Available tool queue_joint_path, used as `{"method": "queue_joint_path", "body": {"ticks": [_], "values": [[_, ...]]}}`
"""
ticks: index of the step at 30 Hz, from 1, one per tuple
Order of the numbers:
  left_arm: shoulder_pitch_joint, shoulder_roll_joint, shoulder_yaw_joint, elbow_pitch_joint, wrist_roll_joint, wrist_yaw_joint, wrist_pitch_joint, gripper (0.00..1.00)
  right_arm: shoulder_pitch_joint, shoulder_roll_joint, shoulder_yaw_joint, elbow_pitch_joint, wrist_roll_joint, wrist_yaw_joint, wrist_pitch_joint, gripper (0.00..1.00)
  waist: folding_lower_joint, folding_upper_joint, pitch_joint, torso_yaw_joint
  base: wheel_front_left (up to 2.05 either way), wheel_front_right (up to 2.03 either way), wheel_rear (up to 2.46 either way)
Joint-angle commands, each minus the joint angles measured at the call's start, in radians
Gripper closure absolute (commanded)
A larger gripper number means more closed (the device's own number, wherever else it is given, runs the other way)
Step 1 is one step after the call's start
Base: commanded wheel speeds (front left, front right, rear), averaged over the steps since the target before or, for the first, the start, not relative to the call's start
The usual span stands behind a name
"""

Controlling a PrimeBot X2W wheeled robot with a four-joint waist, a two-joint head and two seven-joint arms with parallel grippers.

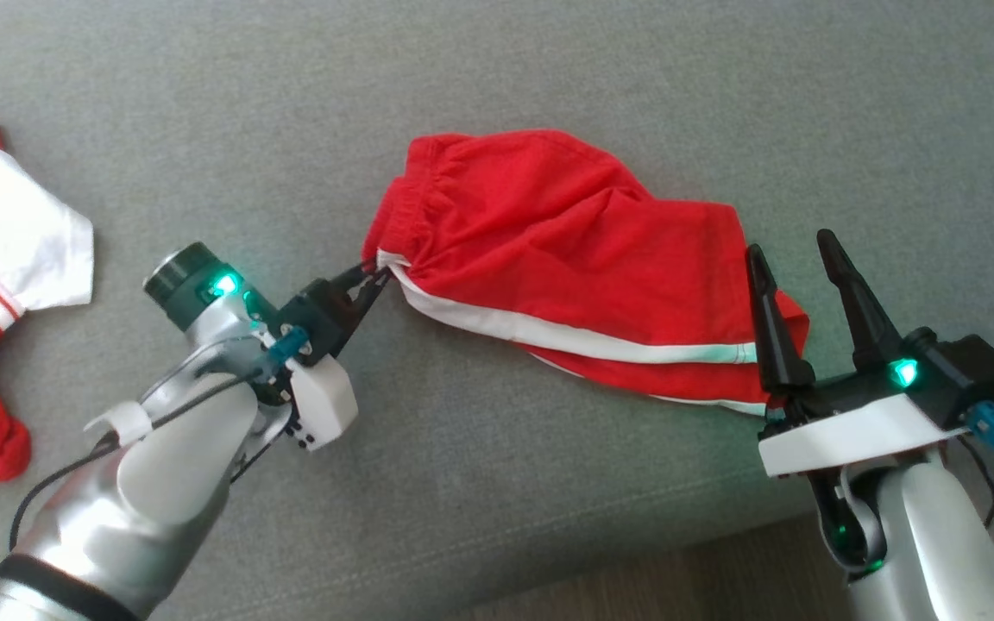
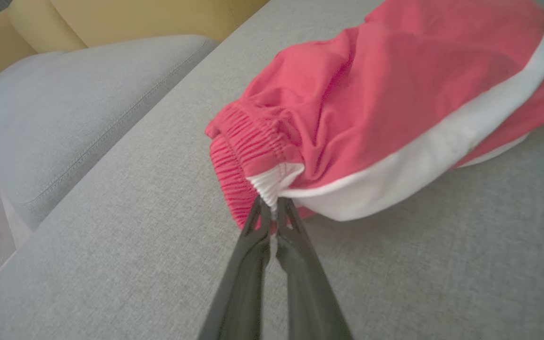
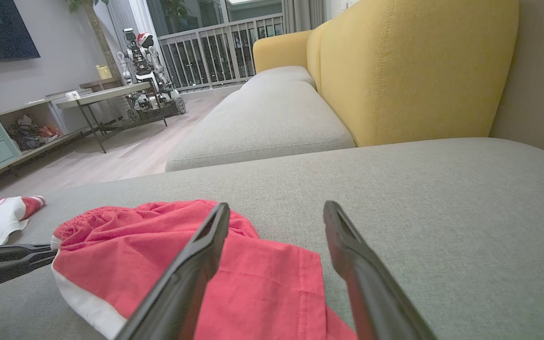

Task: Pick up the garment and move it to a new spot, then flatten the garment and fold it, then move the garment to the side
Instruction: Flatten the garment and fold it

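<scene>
Two pairs of dark fingers sit at opposite ends of the red shorts [image 1: 549,233], which lie crumpled on the grey sofa cushion [image 1: 497,500]. The left fingers [image 2: 253,264] are clenched on the white-striped corner of the elastic waistband, with the cloth pinched between their tips. The right fingers [image 1: 769,319] stand spread wide, grasping nothing, over the leg end of the shorts near the cushion's front edge. A second red-and-white garment [image 1: 5,233] lies well apart at the robot's left.
</scene>
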Motion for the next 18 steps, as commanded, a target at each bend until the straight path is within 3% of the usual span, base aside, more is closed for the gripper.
{"method": "queue_joint_path", "body": {"ticks": [1, 10, 18], "values": [[-0.02, 0.039, 0.032, -0.041, 0.0, 0.002, -0.006, 1.0, -0.008, 0.0, 0.02, -0.031, -0.01, 0.0, -0.009, 0.0, 0.0, 0.0, -0.008, 0.006, 0.0, 0.0, 0.0], [0.122, 0.071, 0.046, -0.176, -0.036, 0.022, -0.006, 1.0, 0.019, 0.0, 0.037, -0.011, -0.013, 0.0, -0.009, 0.0, 0.0, 0.0, -0.053, 0.04, 0.0, 0.0, 0.0], [0.28, 0.097, 0.12, -0.276, -0.133, 0.065, -0.006, 1.0, 0.047, 0.0, 0.004, 0.139, -0.034, 0.0, -0.009, 0.0, 0.0, 0.0, -0.074, 0.074, 0.0, 0.0, 0.0]]}}
